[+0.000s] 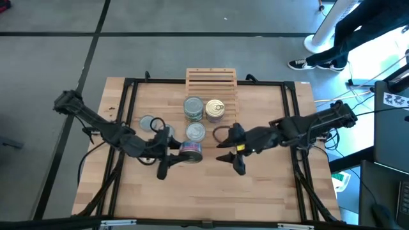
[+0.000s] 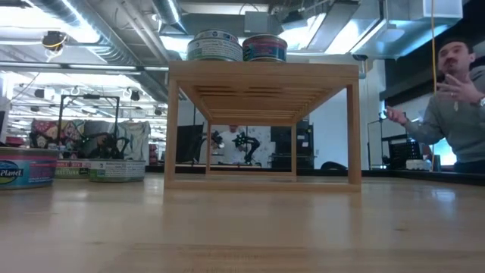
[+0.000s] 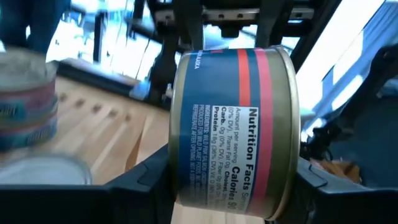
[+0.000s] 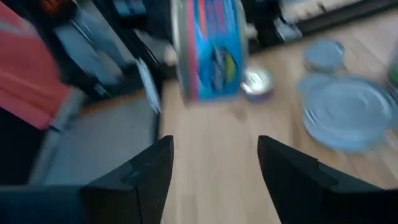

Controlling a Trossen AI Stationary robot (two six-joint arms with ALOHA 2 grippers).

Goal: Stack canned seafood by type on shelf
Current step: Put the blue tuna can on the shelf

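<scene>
Left gripper (image 1: 171,151) clamps a tin (image 1: 190,151) on its side — label outward; right gripper (image 1: 234,156) gapes wide, empty.

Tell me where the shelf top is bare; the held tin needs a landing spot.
The shelf is bare along its far slats, behind the grey-topped tin and gold-topped tin on its near edge. The table in front is crowded: loose tins, the left gripper holding a tin, and the right gripper.
</scene>
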